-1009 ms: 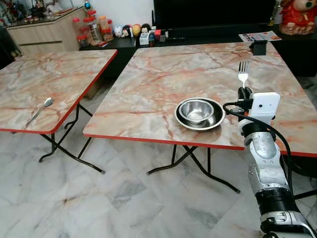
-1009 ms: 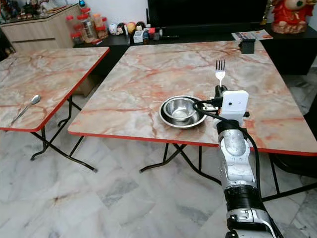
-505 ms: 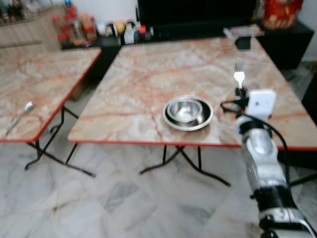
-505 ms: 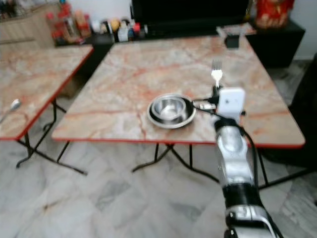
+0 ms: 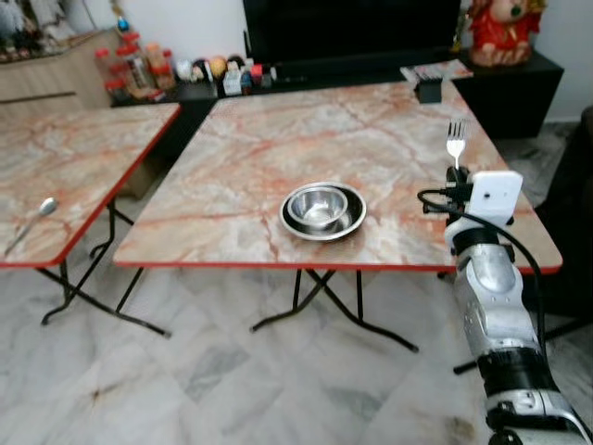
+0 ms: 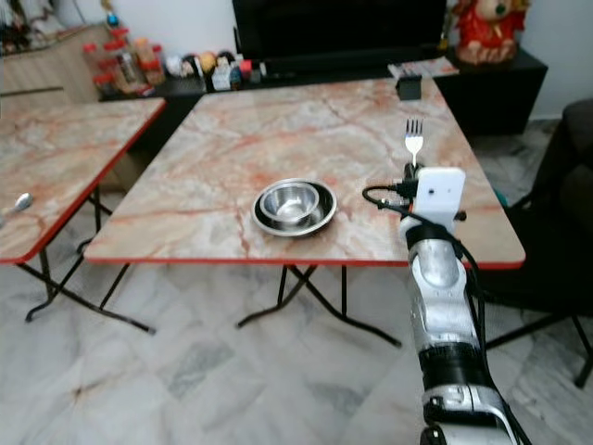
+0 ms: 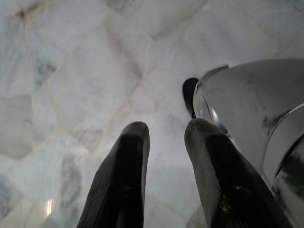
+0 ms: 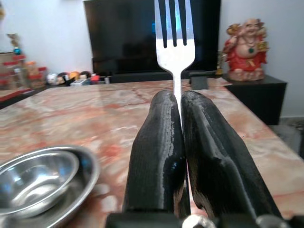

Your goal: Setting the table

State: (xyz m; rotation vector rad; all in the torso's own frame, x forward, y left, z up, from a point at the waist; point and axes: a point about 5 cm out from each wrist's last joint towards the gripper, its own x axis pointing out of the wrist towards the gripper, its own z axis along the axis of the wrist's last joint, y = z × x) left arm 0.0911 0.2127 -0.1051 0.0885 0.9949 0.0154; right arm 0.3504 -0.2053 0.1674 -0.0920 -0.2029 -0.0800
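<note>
My right gripper (image 5: 456, 173) is shut on the handle of a silver fork (image 5: 455, 142) and holds it upright, tines up, above the right part of the marble table (image 5: 278, 139). In the right wrist view the fork (image 8: 174, 33) rises from between the two closed fingers (image 8: 159, 142). A steel bowl (image 5: 318, 205) sits inside a shallow steel plate (image 5: 352, 221) near the table's front edge, to the left of the gripper. A spoon (image 5: 30, 223) lies on a second marble table (image 5: 83, 148) at the left. My left gripper (image 7: 164, 130) hangs over the floor, fingers apart and holding nothing.
A small black box (image 5: 428, 90) stands at the table's far right corner. Behind it runs a low black cabinet (image 5: 519, 79) with a red figurine (image 5: 496, 23), jars and a dark screen. A dark seat (image 5: 579, 185) is at the right edge. Marble floor (image 5: 185, 371) lies in front.
The whole picture has shifted, so the camera moved: the table now sits further left and further off. The fork stays upright in my right gripper.
</note>
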